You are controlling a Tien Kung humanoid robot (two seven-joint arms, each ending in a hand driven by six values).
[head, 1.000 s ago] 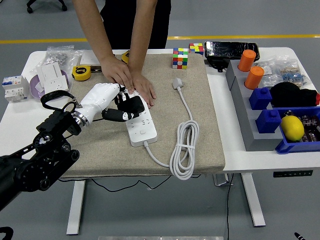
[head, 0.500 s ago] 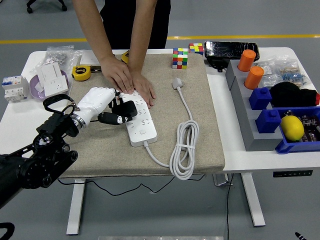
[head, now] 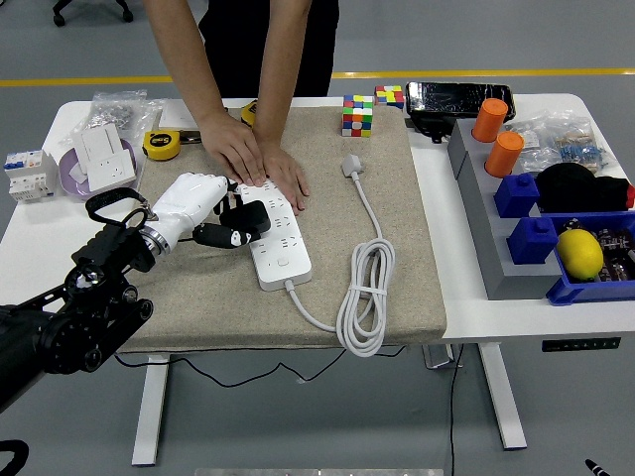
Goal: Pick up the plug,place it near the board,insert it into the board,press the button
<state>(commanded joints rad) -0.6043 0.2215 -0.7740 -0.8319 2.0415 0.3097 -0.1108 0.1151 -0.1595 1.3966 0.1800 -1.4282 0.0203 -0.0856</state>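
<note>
L hand [head: 203, 206] came in from the left over the beige mat [head: 397, 248], fingers curled round the black plug [head: 247, 218] — plug held at the left edge of the white power strip [head: 276, 238], touching or just above it; can't tell if the pins were seated. Person's hands [head: 260, 164] lay flat on the strip's far end. Strip's own cord [head: 363, 288] lay coiled to the right w/ its white plug [head: 352, 165] free.
</note>
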